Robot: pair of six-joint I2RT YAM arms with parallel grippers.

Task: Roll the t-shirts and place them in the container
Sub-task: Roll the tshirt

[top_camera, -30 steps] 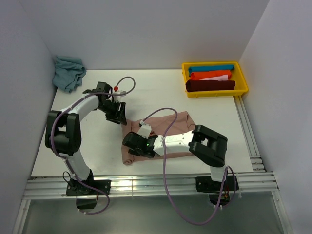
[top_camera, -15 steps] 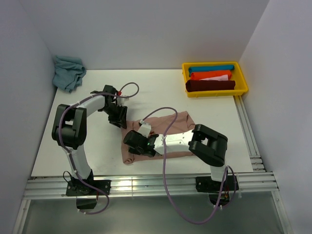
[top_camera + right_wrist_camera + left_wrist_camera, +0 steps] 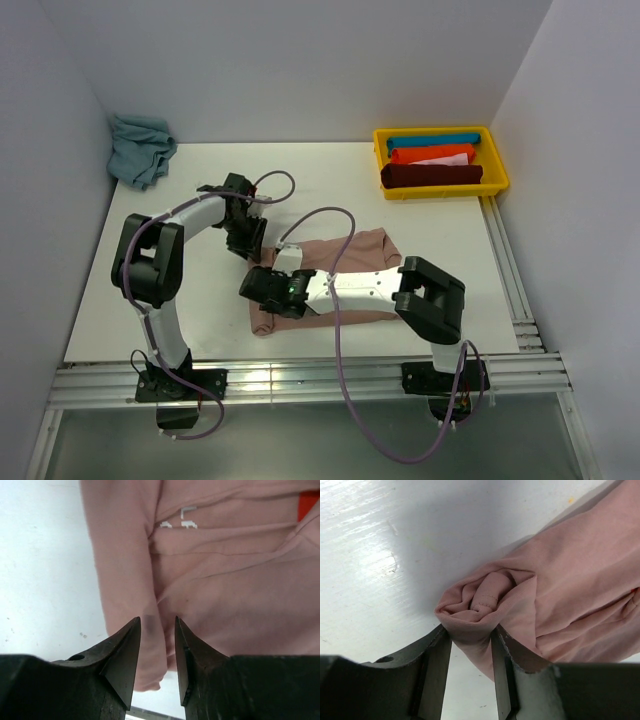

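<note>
A dusty pink t-shirt [image 3: 362, 250] lies partly folded on the white table in front of the arms. My left gripper [image 3: 250, 244] is at its far left corner. In the left wrist view the left gripper [image 3: 470, 633] is shut on a bunched, rolled end of the t-shirt [image 3: 570, 580]. My right gripper [image 3: 263, 293] sits low over the shirt's near left edge. In the right wrist view the right gripper [image 3: 157, 622] stands open just above a rolled fold of the t-shirt [image 3: 225, 580], gripping nothing. An orange print [image 3: 308, 505] shows at the top right.
A yellow bin [image 3: 497, 160] at the back right holds a teal, an orange and a dark red rolled shirt. A crumpled blue-green cloth [image 3: 140, 148] lies in the back left corner. Walls close in the left, back and right sides; metal rails run along the near and right edges.
My left gripper has moved down, reaching the shirt's corner and closing on it. My right gripper has opened and shifted a little to the left.
</note>
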